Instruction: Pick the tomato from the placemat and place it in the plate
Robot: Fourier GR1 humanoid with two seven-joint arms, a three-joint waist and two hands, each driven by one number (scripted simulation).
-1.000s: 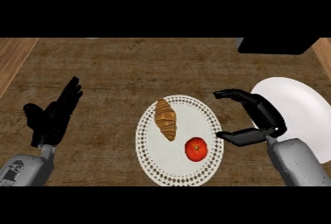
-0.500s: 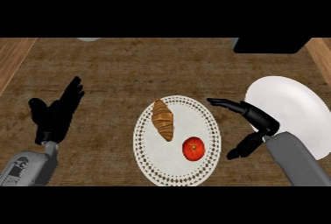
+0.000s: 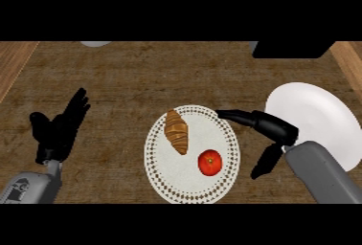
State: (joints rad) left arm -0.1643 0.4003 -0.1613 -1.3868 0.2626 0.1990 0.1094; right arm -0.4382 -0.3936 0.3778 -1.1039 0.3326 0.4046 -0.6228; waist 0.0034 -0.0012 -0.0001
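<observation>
Brown, rough-looking worktop (image 3: 141,81) fills almost the whole view, with a lighter wooden strip at the left edge and another at the right edge. At the far side a dark box-like shape (image 3: 293,49) sits near the right corner, and a small pale grey object (image 3: 96,44) shows only partly at the top — I cannot tell what it is.

Near the middle lies a white round placemat (image 3: 166,167) with a dotted, lace-like border. On it are two things: a croissant (image 3: 176,131) in the upper left part, and the tomato (image 3: 210,161) lower and more to the right, close to the croissant but not touching it.

A plain white plate (image 3: 318,115) lies on the worktop to the right of the placemat, with nothing seen on it.

The right robot hand (image 3: 272,129) is between the placemat and the plate, fingers stretched toward the mat's right rim and thumb pointing down — open, holding nothing, near the tomato but apart from it.

The left robot hand (image 3: 56,131) rests at the left side, fingers straight and up, also released.
</observation>
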